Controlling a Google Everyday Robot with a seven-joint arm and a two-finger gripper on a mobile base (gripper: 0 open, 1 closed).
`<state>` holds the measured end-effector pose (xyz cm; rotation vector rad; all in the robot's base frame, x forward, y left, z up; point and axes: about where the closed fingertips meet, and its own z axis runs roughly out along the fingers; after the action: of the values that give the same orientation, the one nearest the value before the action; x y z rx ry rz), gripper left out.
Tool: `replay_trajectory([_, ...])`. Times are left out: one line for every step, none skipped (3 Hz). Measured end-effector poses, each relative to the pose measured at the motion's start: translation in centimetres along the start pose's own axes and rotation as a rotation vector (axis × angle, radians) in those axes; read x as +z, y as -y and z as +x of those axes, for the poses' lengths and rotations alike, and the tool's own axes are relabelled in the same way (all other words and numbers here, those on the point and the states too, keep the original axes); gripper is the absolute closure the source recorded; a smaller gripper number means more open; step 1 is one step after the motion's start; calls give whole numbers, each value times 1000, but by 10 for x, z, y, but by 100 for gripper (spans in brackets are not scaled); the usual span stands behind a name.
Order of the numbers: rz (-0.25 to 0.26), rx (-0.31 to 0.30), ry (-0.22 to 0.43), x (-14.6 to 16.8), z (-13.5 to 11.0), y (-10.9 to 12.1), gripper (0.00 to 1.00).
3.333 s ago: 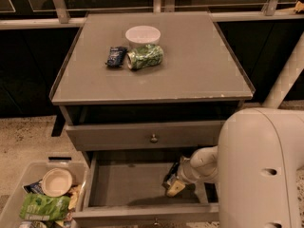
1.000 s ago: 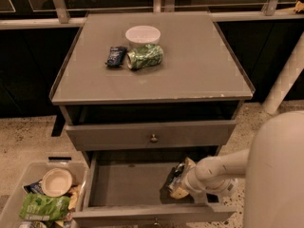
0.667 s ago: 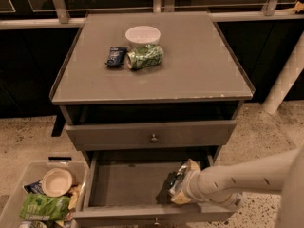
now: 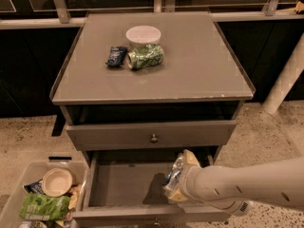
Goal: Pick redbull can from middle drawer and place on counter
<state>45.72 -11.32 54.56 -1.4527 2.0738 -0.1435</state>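
- The gripper [image 4: 179,176] is above the open drawer [image 4: 121,186], over the drawer's 3 o'clock part.
- Its two tan fingers [image 4: 191,158] are closed on the silver can [image 4: 173,174]. One finger is at the can's 12 o'clock side and the other is at its 6 o'clock side.
- The silver can sits right between the fingers, and both fingers touch it. The can is lifted off the drawer floor.
- The pale arm [image 4: 242,184] comes in from 3 o'clock, over the drawer's right side.
- The rest of the open drawer shows only its grey floor, with a dark shadow at 9 o'clock of the can.
- A clear bin [image 4: 61,164] sits on the speckled floor [image 4: 275,132], at 9 o'clock of the open drawer. In it are a green bag [image 4: 45,206] and a small pale bowl [image 4: 57,181], with some other bits I cannot make out.
- Above the open drawer is the top drawer [image 4: 118,137]. It is shut and has a small round knob [image 4: 154,138].
- The counter [image 4: 199,65] is the flat grey top of the cabinet.
- A green can [image 4: 146,57] lies on its side on the counter.
- A dark blue packet [image 4: 116,56] lies just beside the green can, at its 9 o'clock.
- A white bowl [image 4: 143,34] stands at 12 o'clock of the green can, very close to it.
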Motion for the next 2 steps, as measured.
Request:
replay_trajectory([62, -86, 28, -29, -37, 14, 100])
replay_trajectory([135, -204, 75, -49, -84, 23, 100])
